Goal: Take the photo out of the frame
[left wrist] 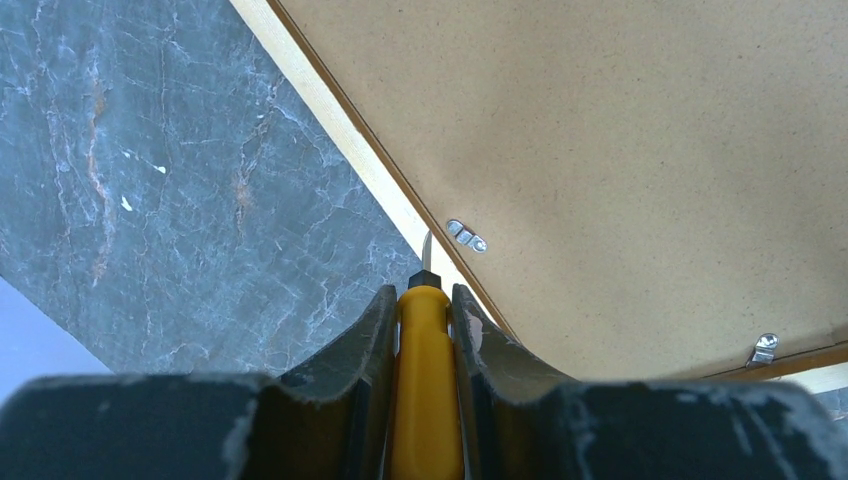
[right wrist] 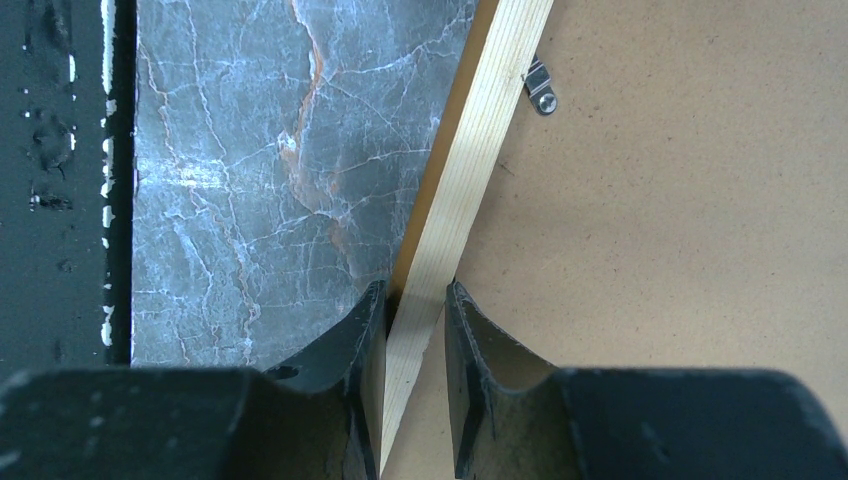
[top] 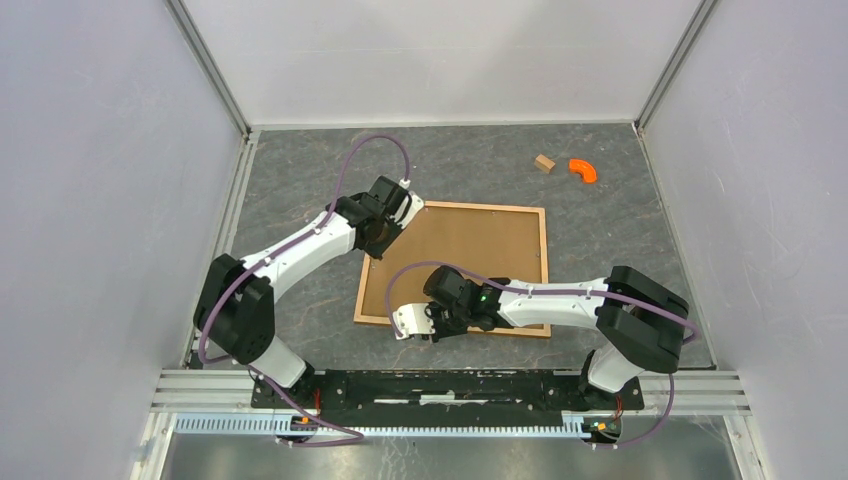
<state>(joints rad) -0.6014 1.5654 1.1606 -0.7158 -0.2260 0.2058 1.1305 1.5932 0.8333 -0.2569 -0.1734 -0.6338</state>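
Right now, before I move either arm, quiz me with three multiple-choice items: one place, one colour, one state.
1. Where does the right tool grip the frame? A near side, by its left corner; B far-right corner; C middle of the far side.
2. What colour is the handle in the left tool? A blue; B yellow; C red.
3. How does the frame lie? A face up; B on edge; C back up, backing board showing.
Answers: 1 A, its fingers straddle it there; 2 B, yellow shows between the closed tool's sides; 3 C, only that board and metal clips show.
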